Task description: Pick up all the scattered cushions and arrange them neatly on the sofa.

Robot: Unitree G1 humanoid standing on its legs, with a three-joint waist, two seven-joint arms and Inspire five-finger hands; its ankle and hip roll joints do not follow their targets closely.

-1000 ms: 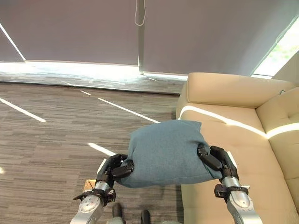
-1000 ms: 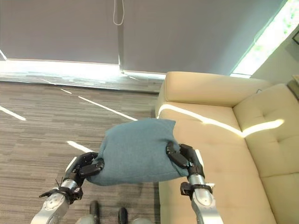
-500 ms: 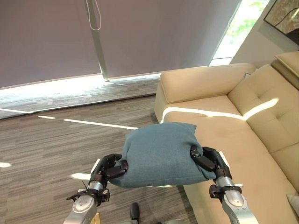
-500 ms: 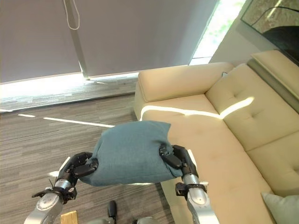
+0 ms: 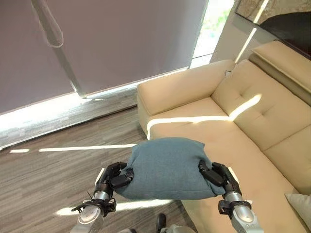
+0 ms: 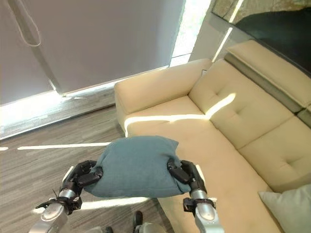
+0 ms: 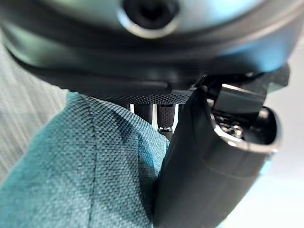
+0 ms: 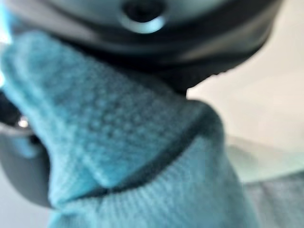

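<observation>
Both hands grip one teal cushion (image 5: 167, 167) in the air, over the front edge of the beige sofa (image 5: 233, 121): left hand (image 5: 114, 177) curled round its left end, right hand (image 5: 217, 177) round its right. A pale cushion (image 6: 286, 208) lies on the sofa seat.

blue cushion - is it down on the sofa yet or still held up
Held up. The blue cushion hangs between the left hand and right hand, both curled on its ends, over the sofa seat's front edge.
</observation>
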